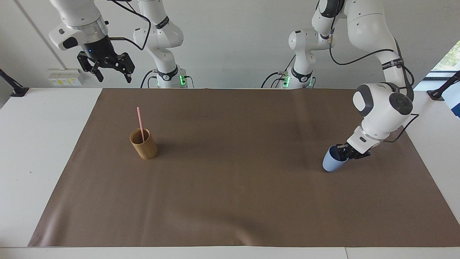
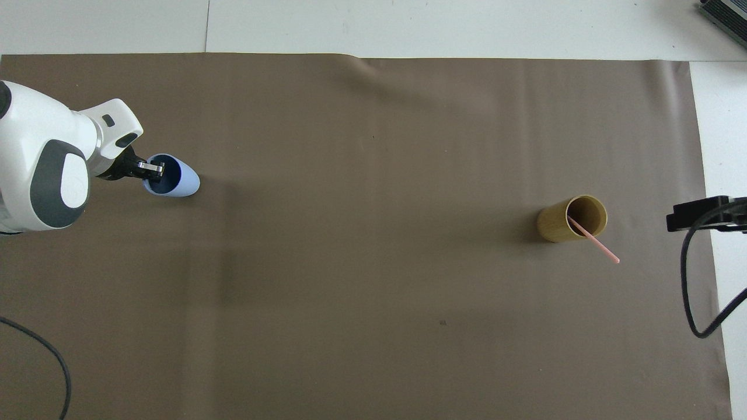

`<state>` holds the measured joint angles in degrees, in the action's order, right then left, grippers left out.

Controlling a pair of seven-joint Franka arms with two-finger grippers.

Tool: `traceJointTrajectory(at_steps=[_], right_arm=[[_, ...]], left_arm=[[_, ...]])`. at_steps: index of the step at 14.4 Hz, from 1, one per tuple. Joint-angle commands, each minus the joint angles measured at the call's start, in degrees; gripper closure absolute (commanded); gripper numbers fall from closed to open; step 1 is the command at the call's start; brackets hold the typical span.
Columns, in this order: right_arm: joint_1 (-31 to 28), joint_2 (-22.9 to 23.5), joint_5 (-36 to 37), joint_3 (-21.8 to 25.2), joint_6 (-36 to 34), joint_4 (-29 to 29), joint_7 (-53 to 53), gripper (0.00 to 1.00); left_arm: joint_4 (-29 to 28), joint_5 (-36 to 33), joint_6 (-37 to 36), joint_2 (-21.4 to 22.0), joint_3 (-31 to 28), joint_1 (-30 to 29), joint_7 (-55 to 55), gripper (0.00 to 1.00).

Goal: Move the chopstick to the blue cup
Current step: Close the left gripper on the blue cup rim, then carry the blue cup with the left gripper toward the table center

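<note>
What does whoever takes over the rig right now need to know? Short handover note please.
Left gripper: shut on the rim of the blue cup, at the left arm's end of the brown mat.
Right gripper: open, waiting high over the table's edge at the right arm's end.
Chopstick: standing in the tan cup.
Done: blue cup gripped.
Left: take out the chopstick and put it in the blue cup.

blue cup point(image 1: 331, 163): smooth, matt
tan cup point(image 1: 143, 144): wood-like, dull sheen
chopstick point(image 1: 140, 123): smooth, pale pink
table cover point(image 1: 230, 201): brown, matt, cloth-like, faintly creased
arm shells point(image 1: 381, 106): glossy white plastic
</note>
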<state>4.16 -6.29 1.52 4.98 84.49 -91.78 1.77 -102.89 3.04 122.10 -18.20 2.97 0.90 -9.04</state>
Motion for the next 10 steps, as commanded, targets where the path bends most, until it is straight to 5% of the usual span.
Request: traceJointTrajectory(at_steps=[1, 10], right_arm=[[-0.55, -1.53, -0.38, -0.41, 0.67, -1.82, 0.70, 0.00], [-0.29, -1.62, -0.37, -0.32, 0.50, -2.17, 0.78, 0.00]], left_arm=[[-0.03, 0.12, -1.51, 0.71, -0.68, 7.86, 9.88, 1.00], [-2.05, 0.65, 2.61, 1.33, -0.42, 32.13, 39.69, 1.00]])
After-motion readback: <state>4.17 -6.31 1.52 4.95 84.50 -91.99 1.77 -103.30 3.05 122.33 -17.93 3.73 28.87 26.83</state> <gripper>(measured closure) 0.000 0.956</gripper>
